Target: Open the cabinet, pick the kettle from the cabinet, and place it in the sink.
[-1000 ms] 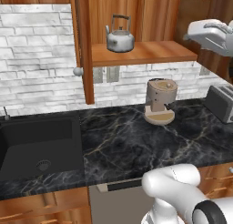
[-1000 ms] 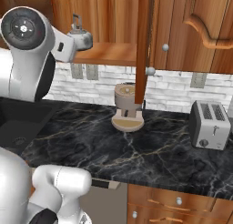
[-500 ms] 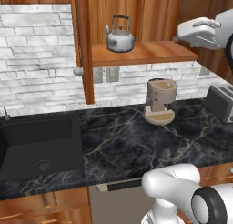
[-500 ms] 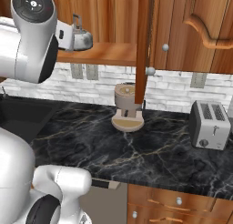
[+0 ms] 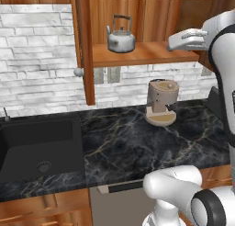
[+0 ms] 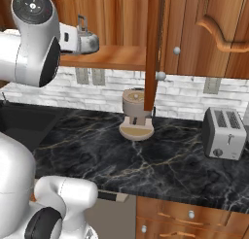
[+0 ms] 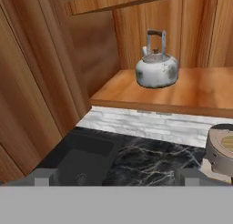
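The cabinet [image 5: 151, 18] is open, its left door [image 5: 85, 46] swung out edge-on. On its shelf [image 5: 151, 53] stands the silver kettle [image 5: 121, 38], upright, dark handle up. My gripper [image 5: 174, 42] hovers at shelf height to the kettle's right, apart from it. In the hand view the kettle [image 7: 157, 68] sits ahead above the shelf board [image 7: 191, 93], and the gripper [image 7: 116, 177] is open with nothing between its fingertips [image 7: 43, 177]. The black sink [image 5: 36, 142] lies low on the left and also shows below the shelf as the sink [image 7: 86, 161]. The arm partly hides the kettle [image 6: 90, 39].
A beige coffee machine stands on the black marble counter [image 5: 124, 142] under the shelf. A toaster [image 6: 223, 133] sits at the right. The other open door [image 6: 153, 48] hangs edge-on with a knob [image 6: 160, 76], beside a closed cabinet door [image 6: 209, 34].
The hand has moved left and slightly down along the shelf, closer to the kettle. The jaws have stayed open. Kettle and doors have not moved.
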